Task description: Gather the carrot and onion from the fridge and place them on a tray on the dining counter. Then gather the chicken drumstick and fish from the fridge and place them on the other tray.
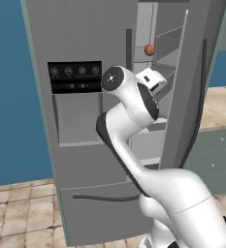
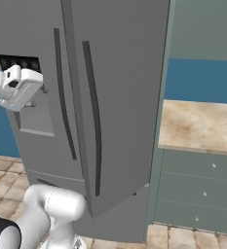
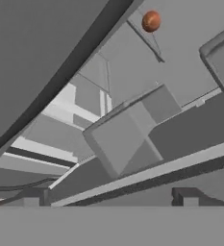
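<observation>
Onion (image 1: pixel 149 49), a small orange-brown ball, is seen on an upper shelf inside the grey fridge (image 1: pixel 85 126) in the left base view. Smooth grey fridge doors (image 2: pixel 110 97) are shown in the right base view. In the hand view, the onion (image 3: pixel 151 21) lies far off; the claw (image 3: pixel 108 204) is spread wide, holding nothing.

A home kitchen: a tall grey fridge (image 1: pixel 85 121) with dispenser panel (image 1: pixel 74 77) at centre, wood-topped counter (image 2: pixel 198 126) over green drawers (image 2: pixel 198 194) at three o'clock, tiled floor (image 1: pixel 17 208) below.
</observation>
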### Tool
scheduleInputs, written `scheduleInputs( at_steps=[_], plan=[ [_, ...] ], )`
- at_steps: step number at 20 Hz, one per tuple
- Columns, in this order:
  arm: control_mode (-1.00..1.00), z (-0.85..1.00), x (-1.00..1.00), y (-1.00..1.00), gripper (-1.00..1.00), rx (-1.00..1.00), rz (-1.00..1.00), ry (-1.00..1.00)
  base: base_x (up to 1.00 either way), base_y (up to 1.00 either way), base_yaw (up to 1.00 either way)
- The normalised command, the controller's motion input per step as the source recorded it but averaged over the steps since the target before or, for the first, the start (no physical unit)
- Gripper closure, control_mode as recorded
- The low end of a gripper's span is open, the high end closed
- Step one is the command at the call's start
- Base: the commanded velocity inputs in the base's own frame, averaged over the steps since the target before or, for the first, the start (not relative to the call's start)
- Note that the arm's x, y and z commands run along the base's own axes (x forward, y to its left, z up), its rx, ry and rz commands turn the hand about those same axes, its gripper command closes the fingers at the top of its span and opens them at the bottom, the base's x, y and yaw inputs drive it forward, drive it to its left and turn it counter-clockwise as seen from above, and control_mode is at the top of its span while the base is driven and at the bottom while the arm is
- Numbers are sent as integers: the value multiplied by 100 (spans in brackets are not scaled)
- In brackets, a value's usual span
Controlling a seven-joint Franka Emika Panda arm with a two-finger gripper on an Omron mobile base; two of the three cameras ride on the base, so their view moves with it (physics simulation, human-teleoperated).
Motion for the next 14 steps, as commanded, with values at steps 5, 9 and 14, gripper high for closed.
scheduleInputs(
  at_steps=[5, 9, 14],
  plan=[
    [-100, -24, 95, -6, -100, -13, -1, 9, 0, 0, 0],
    [-100, -20, 87, -17, -100, -9, 0, 5, 0, 0, 0],
    [-100, -20, 74, -32, -100, -5, 0, 2, 0, 0, 0]
  ],
)
